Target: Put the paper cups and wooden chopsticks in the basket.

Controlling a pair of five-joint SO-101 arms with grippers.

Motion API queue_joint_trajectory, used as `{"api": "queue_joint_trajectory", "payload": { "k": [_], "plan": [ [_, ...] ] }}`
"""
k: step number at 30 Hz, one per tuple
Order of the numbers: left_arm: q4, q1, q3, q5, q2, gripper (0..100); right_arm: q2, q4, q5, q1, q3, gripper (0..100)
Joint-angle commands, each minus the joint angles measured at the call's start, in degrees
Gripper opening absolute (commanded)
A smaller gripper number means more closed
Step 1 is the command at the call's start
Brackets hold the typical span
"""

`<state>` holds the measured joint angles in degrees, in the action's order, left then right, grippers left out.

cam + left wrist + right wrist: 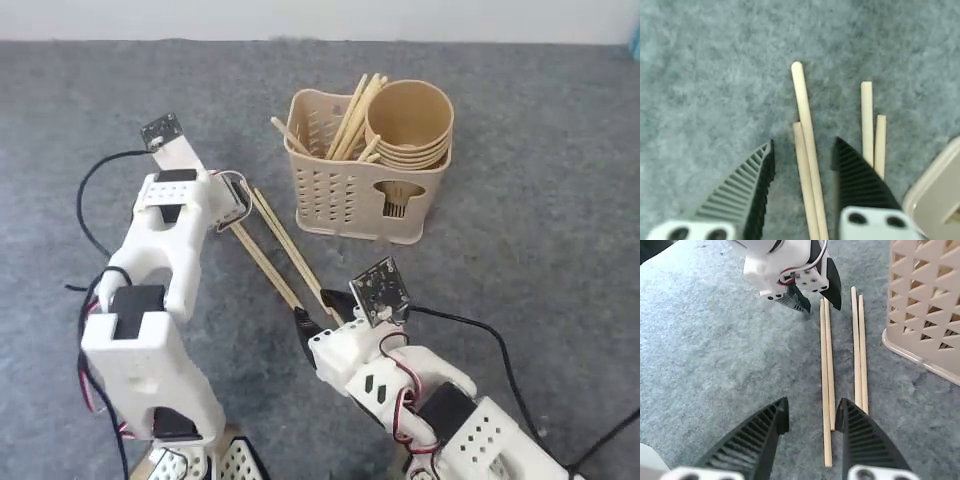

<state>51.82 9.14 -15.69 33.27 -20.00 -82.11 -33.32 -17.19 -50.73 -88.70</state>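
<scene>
chopsticks [826,365] flat, parallel, lengthwise between left hand [804,141] and right hand [813,401] (fingers [765,435] apart); basket [350,190] beside

In the high view the left arm [165,250] covers the far ends of one pair of the loose chopsticks [290,250]. The paper cups [410,120] and the upright sticks [352,115] go down into the basket [340,190] — their lower parts are hidden, and I cannot count the cups. In the left wrist view the basket is a blurred corner cut by the edge.
</scene>
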Motion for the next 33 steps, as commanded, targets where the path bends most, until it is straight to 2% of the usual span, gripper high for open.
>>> {"api": "queue_joint_trajectory", "payload": {
  "k": [1, 4, 24, 30, 33],
  "plan": [
    [0.88, -0.79, 3.38, 0.44, 0.53, 6, 0.92, 1.45, 1.23, -0.48, 1.23, 16.5],
    [0.88, -0.79, 3.38, 0.44, 0.53, 1, 0.92, 1.45, 1.23, -0.48, 1.23, 16.5],
    [3.78, 0.35, 3.21, 0.09, 3.08, 1, 2.33, 2.77, 1.41, -0.75, 1.32, 16.5],
    [0.35, 1.23, -4.88, 0.00, 13.80, 1, 14.46, 3.12, 1.32, -0.75, 7.30, 16.5],
    [-2.02, 1.14, -9.27, -2.37, 19.43, 1, 23.43, 3.30, 1.32, -0.75, 11.60, 16.5]
  ]
}}
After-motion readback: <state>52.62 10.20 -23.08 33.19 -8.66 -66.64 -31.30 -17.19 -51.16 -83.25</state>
